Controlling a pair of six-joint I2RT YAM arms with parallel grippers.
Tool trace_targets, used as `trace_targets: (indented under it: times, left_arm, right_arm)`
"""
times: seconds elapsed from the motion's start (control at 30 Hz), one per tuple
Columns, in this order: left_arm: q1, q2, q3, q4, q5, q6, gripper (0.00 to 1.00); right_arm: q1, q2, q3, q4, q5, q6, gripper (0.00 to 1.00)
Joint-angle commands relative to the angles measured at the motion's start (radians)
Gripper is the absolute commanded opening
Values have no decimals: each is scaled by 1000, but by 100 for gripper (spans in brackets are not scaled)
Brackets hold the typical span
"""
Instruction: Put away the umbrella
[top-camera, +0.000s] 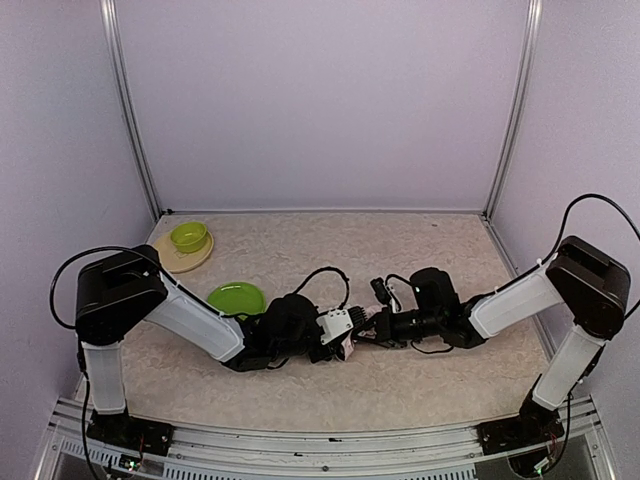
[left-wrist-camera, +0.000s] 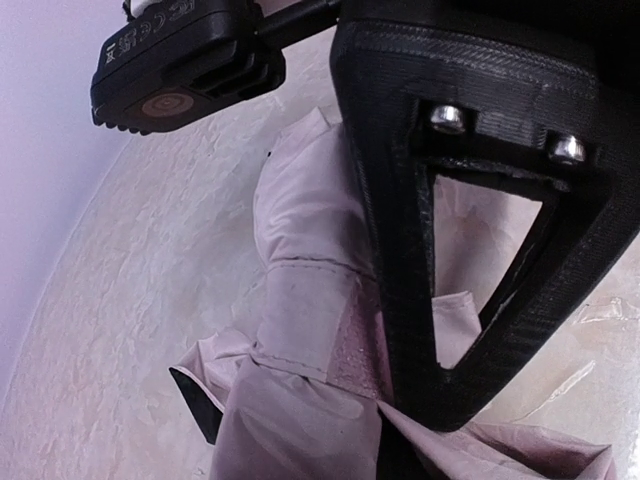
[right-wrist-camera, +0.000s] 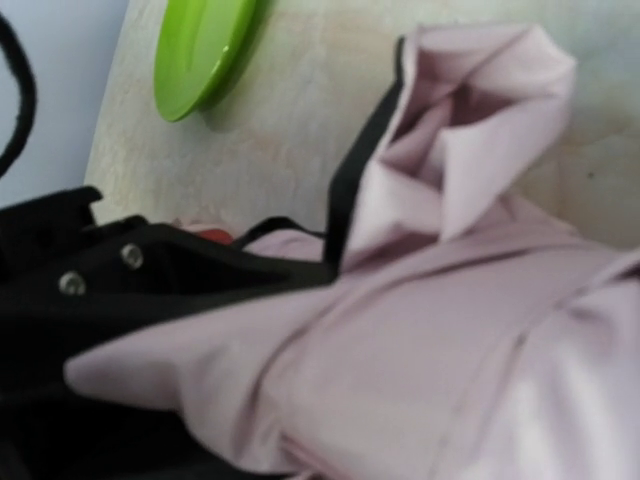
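Observation:
The umbrella is almost hidden between the two grippers at the table's middle in the top view; only a scrap of pale pink shows. In the left wrist view its bunched pink fabric has a closure strap across it and black lining at one edge. My left gripper is shut on it, one black finger pressing the fabric. My right gripper faces it from the right, shut. In the right wrist view the umbrella's pink folds cover its jaws, so I cannot tell whether it pinches any fabric.
A green plate lies just left of the left wrist, also seen at the upper left of the right wrist view as the plate. A green bowl sits on a beige dish at the back left. Walls close in the table.

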Motion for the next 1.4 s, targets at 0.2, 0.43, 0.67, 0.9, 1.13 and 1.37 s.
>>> trace_targets:
  times: [0.2,0.43,0.67,0.9,1.13,1.37]
  left_arm:
    - [-30,78,-34,-347,175,124,0]
    - [-28,87,-21,-368,162,115,0]
    - [25,77,-10,-350,172,15,0]
    - [193,-202,-116,-122,416,-259,0]
    - [254,-494,-220,250,596,-477,0]
    - [212,-651,-269,482,546,-543,0]
  right_arm:
    - [-49,-40,42,312,136,42,5]
    - [-57,20,37,368,150,109,18]
    - [-61,-99,87,171,202,-18,21]
    - [-63,-377,164,-283,391,-440,45]
    - [18,-575,126,-244,263,-707,82]
    - [130,-490,154,-6,162,-684,85]
